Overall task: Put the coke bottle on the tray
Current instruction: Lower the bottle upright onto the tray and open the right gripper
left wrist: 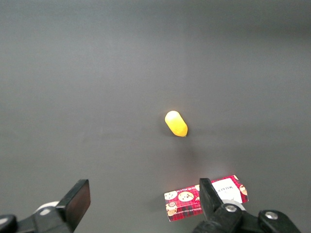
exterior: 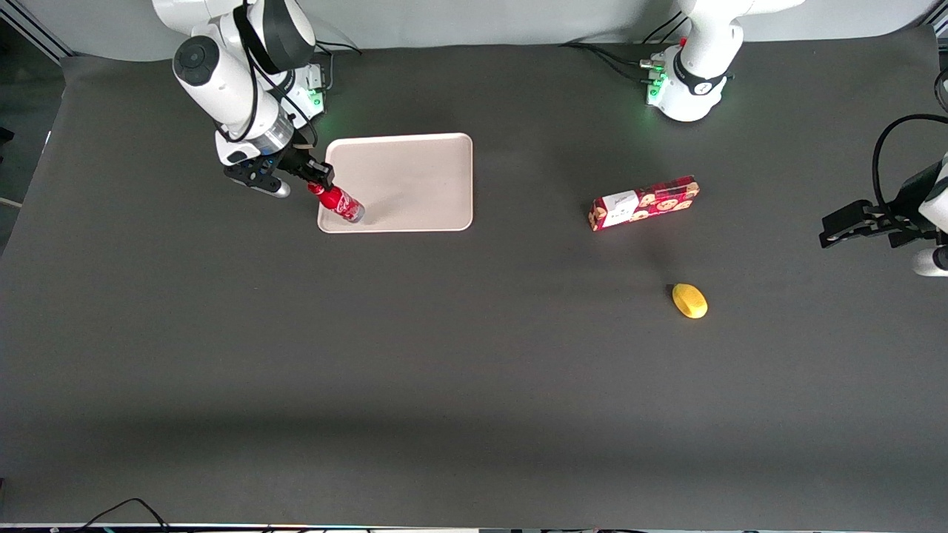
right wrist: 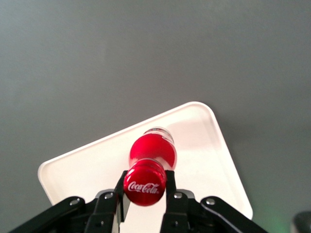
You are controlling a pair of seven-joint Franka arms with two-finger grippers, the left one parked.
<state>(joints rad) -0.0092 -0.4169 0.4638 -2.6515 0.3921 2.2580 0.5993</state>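
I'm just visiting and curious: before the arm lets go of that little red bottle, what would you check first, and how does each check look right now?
1. Gripper clamps the coke bottle at its neck: ok.
2. Bottle is over the tray, near the corner closest to the working arm: ok.
3. Bottle upright: cannot tell; it looks tilted in the front view.
4. Silvery base touching the tray floor: cannot tell.
5. Tray surface around the bottle bare: ok.
6. Cookie box and yellow object lie well away, toward the parked arm's end: ok.
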